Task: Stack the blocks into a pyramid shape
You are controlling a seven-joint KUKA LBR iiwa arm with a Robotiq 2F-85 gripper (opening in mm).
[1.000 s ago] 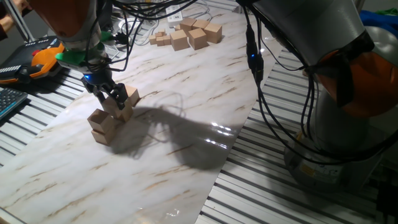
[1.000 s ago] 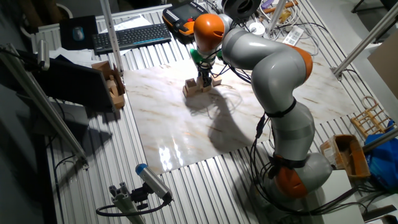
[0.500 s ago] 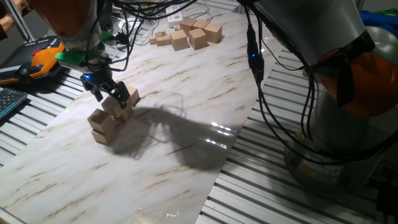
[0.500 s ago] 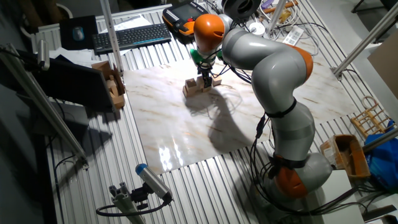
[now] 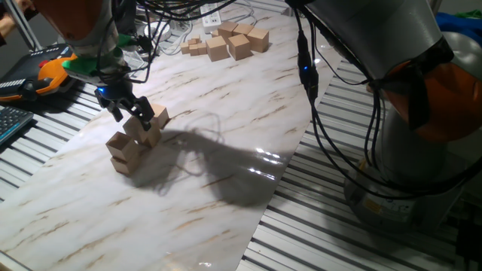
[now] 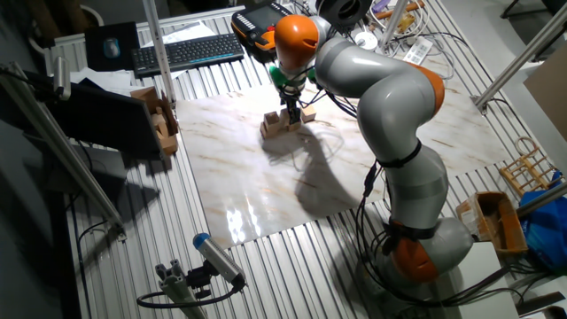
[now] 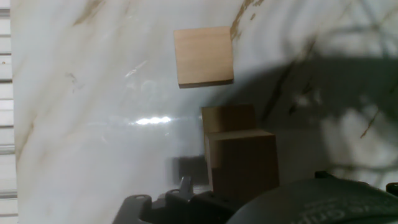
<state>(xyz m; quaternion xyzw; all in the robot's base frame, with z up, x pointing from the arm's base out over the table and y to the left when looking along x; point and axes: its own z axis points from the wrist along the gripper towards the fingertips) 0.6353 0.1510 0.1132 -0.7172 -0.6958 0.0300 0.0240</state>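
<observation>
A stepped heap of tan wooden blocks (image 5: 137, 139) stands at the near left of the marble board (image 5: 226, 128). Two stacked blocks are at its left, one block (image 5: 160, 116) at its right, and a top block (image 5: 141, 128) sits raised between them. My gripper (image 5: 128, 113) hangs just above that top block, fingers spread, holding nothing. The other fixed view shows the gripper (image 6: 291, 110) over the same heap (image 6: 282, 124). In the hand view the top block (image 7: 241, 163) is nearest, with a lower block (image 7: 227, 117) and a separate block (image 7: 203, 56) beyond it.
Several loose tan blocks (image 5: 227, 41) lie at the board's far end beside cables. An orange teach pendant (image 5: 47, 71) and a keyboard (image 5: 9, 120) sit left of the heap. Black cables (image 5: 316, 113) hang from the arm's body (image 5: 407, 83) on the right.
My gripper has lifted slightly up and to the left, off the top block. The block stays on the heap.
</observation>
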